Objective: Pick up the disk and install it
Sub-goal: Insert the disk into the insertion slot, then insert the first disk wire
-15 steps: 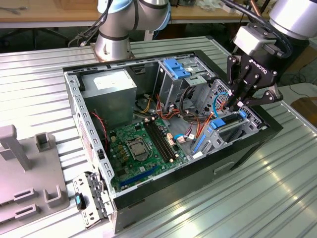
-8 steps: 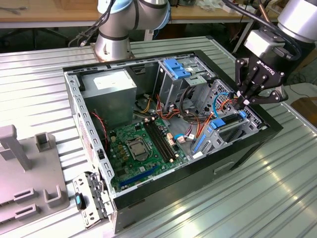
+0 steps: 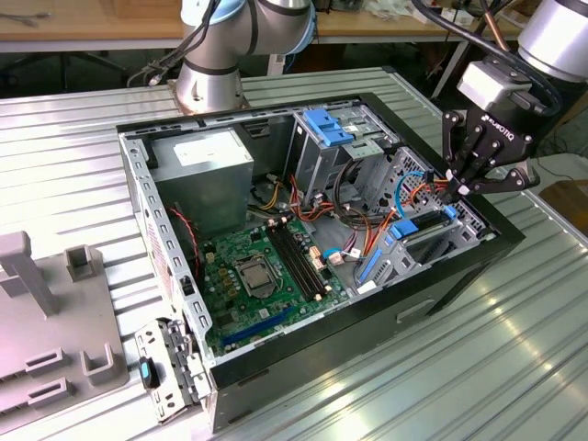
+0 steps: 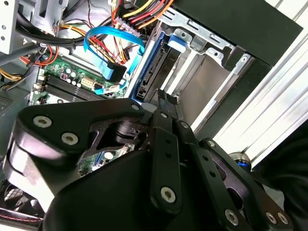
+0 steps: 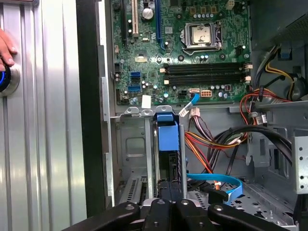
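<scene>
The disk (image 3: 424, 230) stands on edge in the drive bay at the open computer case's (image 3: 478, 248) side on the exterior view's right, blue rails along its edges. Both wrist views look down its slot: its dark body (image 5: 169, 166) sits under a blue tab, between metal guides, with one blue rail running beside its edge (image 4: 153, 72). My gripper (image 3: 457, 190) hangs just above the disk's outer end, its black fingers drawn together, shut. The fingertips (image 4: 166, 98) meet right at the disk's edge (image 5: 171, 185). I cannot tell whether they touch it.
Inside the case are a green motherboard (image 3: 262, 276), a grey power-supply box (image 3: 207, 179), a second cage with blue tabs (image 3: 331, 124), and a blue ribbon cable (image 5: 216, 180) with red and orange wires beside the bay. A person's hand (image 5: 5, 48) rests by a blue-lit button on the ribbed table.
</scene>
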{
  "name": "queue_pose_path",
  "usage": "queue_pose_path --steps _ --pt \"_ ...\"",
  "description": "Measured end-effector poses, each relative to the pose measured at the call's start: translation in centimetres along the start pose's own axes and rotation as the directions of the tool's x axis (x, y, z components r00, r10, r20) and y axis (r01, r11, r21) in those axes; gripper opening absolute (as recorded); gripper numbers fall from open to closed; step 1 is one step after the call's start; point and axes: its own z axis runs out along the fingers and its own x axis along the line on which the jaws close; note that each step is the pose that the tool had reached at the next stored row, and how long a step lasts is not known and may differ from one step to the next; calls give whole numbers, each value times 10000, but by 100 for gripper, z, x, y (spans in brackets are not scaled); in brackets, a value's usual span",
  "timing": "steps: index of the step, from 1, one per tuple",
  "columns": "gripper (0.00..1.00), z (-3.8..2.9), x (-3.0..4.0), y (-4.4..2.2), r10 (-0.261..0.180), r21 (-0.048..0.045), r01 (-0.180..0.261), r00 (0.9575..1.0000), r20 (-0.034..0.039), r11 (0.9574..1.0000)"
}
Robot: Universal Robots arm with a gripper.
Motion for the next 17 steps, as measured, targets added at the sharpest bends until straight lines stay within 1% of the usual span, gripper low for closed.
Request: queue_pose_path --steps 12,15,17 --pt "11 1 0 0 -8 6 8 10000 -1 10000" --pt "11 1 0 0 -224 7 224 9997 -3 9997" --pt "11 1 0 0 -501 7 501 9987 -6 9987"
